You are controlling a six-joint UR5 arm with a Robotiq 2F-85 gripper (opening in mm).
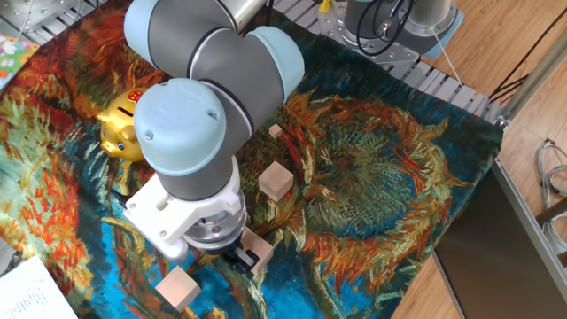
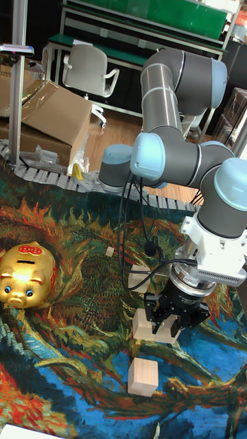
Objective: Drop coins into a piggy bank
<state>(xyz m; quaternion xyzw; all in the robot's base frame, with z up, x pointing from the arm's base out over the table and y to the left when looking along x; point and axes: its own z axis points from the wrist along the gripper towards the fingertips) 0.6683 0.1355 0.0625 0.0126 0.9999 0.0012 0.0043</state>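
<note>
A painted sunflower cloth (image 1: 381, 177) covers the table; a chair (image 2: 86, 68) and cardboard box (image 2: 51, 123) stand behind. The gripper (image 2: 175, 321) hangs by a wooden block (image 2: 152, 325). The piggy bank (image 2: 26, 274) sits far left.

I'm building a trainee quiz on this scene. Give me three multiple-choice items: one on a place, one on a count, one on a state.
1. Where is the gripper relative to the shiny gold piggy bank?
A directly above it
B apart from it, low at a pale wooden block
C touching its snout

2. How many pale wooden blocks lie on the painted cloth?
A two
B five
C six

3. How does the piggy bank sit?
A upright
B on its side
C upside down

Answers:
1. B, the fingers hang at a block, well aside from the pig.
2. B, five show in the tall view.
3. A, its coin slot faces up.
</note>
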